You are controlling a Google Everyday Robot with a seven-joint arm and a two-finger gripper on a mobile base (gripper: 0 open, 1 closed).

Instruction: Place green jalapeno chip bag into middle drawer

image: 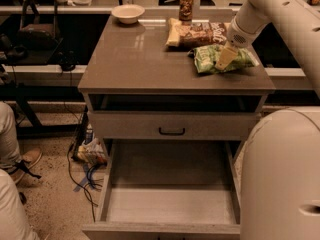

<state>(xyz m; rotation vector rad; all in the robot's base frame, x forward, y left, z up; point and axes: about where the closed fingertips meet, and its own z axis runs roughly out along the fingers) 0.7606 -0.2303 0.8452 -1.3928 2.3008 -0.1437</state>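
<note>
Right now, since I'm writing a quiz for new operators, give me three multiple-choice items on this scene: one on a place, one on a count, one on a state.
1. Where is the green chip bag?
A. on a chair
B. inside a box
C. on the cabinet top

2. How many chip bags are on the cabinet top?
A. one
B. two
C. four

3. What state is the lowest drawer in?
A. pulled open, nothing in it
B. shut
C. open, filled with clothes

Answers:
1 C: the bag lies at the right side of the top, with the claw down on it.
2 B: there is the green bag and a brown bag behind it.
3 A: its bare floor shows.
</note>
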